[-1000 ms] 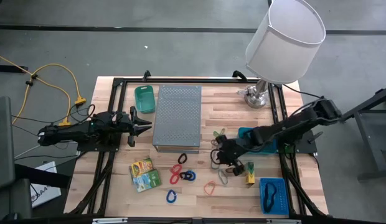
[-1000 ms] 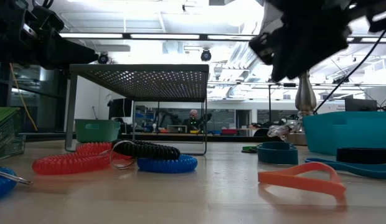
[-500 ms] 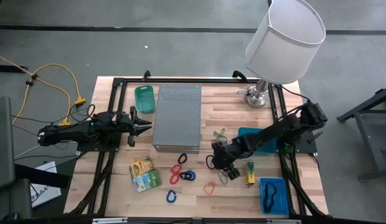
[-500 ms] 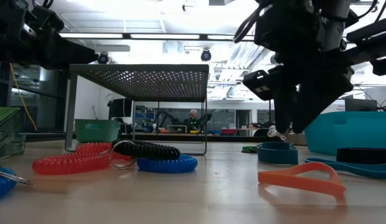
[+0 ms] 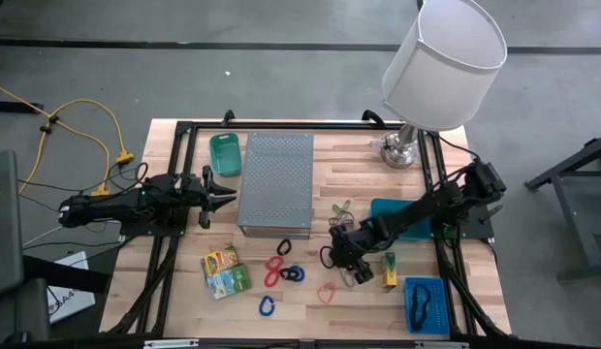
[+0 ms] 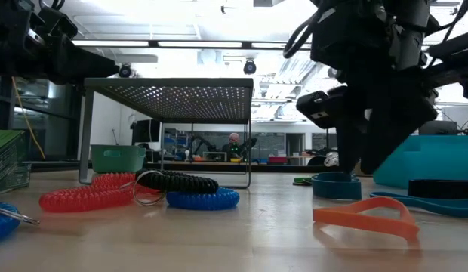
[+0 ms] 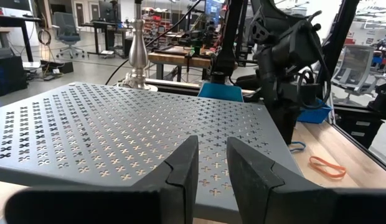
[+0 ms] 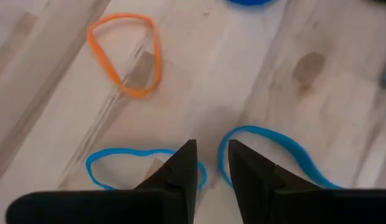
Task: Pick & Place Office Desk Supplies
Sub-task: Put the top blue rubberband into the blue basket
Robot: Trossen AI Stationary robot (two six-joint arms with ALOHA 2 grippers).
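Sorting barely begun: coil loops, orange band, packets loose on worktop; right pincer narrowly parted, empty, over blue bands.

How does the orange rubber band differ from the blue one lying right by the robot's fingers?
The orange rubber band lies clear of the right end effector; the blue rubber band sits right at its fingertips. The orange one forms a rounded, teardrop-like loop; the blue one is flatter and wavier. They also differ in colour. Both are thin closed loops lying flat on the wooden table.
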